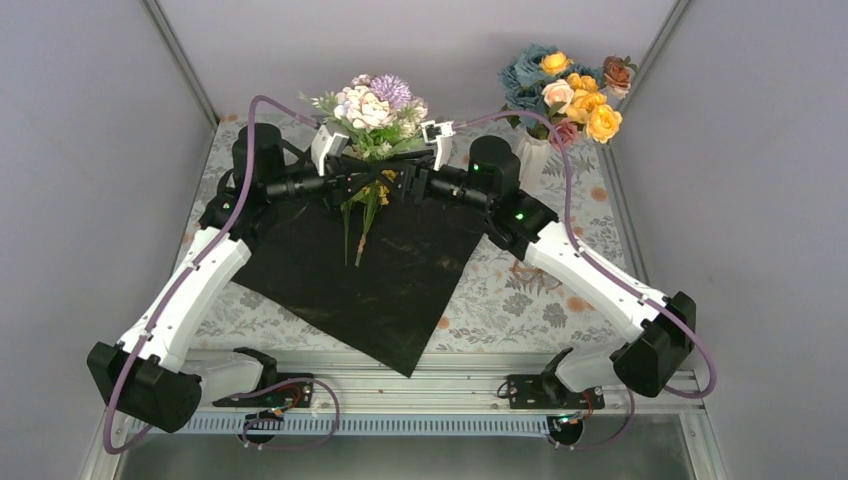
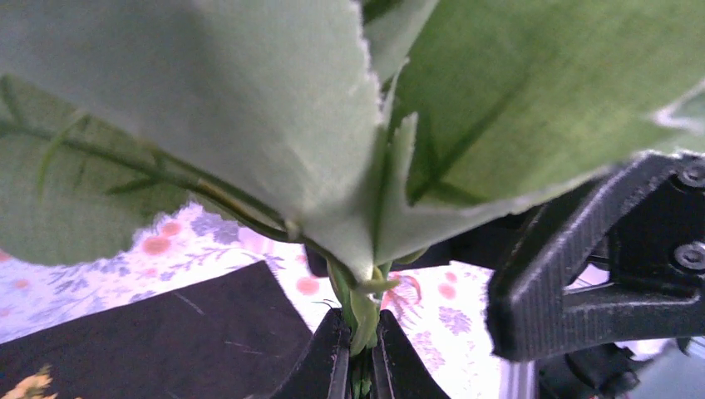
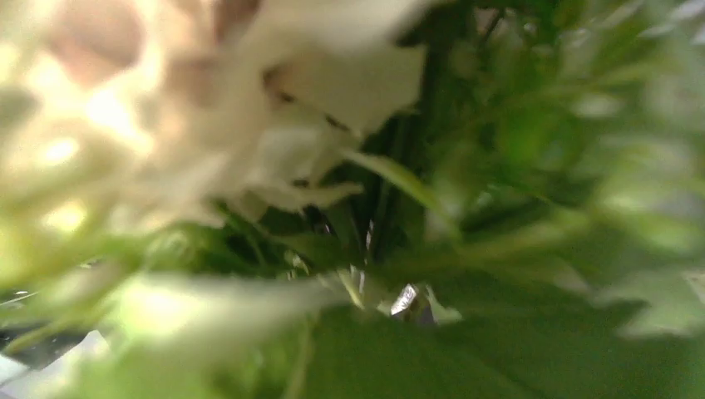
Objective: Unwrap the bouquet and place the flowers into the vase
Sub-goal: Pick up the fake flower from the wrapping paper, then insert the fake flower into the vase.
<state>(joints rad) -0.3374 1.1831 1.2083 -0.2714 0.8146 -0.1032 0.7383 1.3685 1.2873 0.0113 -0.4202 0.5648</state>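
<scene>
A bunch of flowers [image 1: 372, 108] with lilac, white and pink blooms is held upright above the far corner of the black sheet [image 1: 400, 280], which lies spread flat on the table. Its green stems [image 1: 360, 228] hang down over the sheet. My left gripper [image 2: 359, 366] is shut on the green stems [image 2: 363, 312], under broad leaves [image 2: 249, 100]. From the right, my right gripper [image 1: 403, 184] reaches into the same bunch. Its wrist view is filled with blurred leaves [image 3: 499, 332], so its jaws are hidden. The white ribbed vase [image 1: 533, 156] stands at the back right, holding blue, orange and pink flowers [image 1: 568, 92].
A floral-print tablecloth [image 1: 520, 300] covers the table under the sheet. Grey walls close in on both sides and the back. Part of the right gripper's black body [image 2: 582, 274] sits close beside my left jaws. A small yellow bloom [image 2: 33, 384] lies on the sheet.
</scene>
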